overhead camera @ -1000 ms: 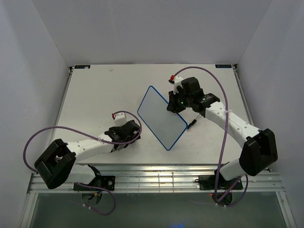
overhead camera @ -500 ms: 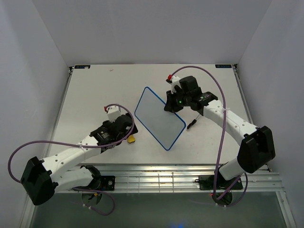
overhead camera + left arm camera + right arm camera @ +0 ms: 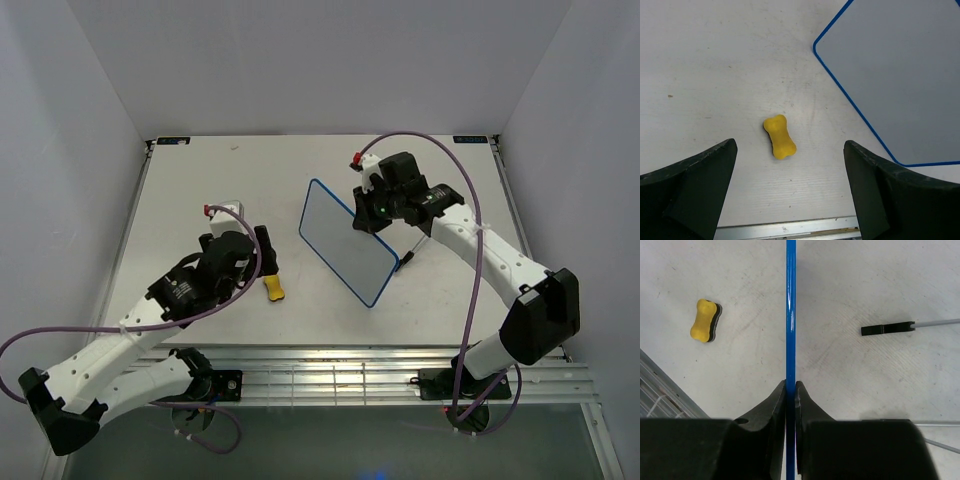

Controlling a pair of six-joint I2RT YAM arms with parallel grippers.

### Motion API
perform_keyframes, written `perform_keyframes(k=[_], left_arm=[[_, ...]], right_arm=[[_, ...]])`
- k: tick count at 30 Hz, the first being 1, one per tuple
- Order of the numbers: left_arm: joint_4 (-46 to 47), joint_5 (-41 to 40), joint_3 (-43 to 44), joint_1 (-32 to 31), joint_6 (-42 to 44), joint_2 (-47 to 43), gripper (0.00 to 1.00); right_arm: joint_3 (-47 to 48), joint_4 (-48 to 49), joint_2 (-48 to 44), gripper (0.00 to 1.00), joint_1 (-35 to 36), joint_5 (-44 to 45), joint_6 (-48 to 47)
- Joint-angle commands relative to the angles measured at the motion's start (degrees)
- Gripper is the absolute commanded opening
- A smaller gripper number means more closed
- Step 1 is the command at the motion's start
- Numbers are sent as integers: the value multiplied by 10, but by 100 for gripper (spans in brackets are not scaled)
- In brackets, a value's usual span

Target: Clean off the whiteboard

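Our right gripper [image 3: 790,386] pinched the whiteboard [image 3: 345,243] by its thin blue frame and held it tilted, right of the table's [image 3: 200,180] centre. Our left gripper [image 3: 264,250] hung spread wide above the yellow eraser [image 3: 779,137]. The face we saw looked clean, though glare may have hidden marks. On so narrow a pinch, the board could twist or slip loose if pressed.

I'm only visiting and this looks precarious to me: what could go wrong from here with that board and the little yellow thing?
The right gripper pinches the whiteboard only by its thin blue frame, tilted up on edge; it might slip or swivel out. The yellow eraser lies loose on the table below the open left gripper; an off-centre grab might nudge it away.
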Motion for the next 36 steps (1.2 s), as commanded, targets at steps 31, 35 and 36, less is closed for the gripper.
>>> perform_keyframes(k=[31,35,36], left_arm=[[4,-28,-62,3,63,-28,98],[3,-28,-63,3,64,-26,98],[4,-28,-63,3,64,-27,98]], right_arm=[[201,-143,14,8,-267,-181,-167],[191,-143,18,8,-278,-207,-173],[189,-143,18,8,-280,-221,-179]])
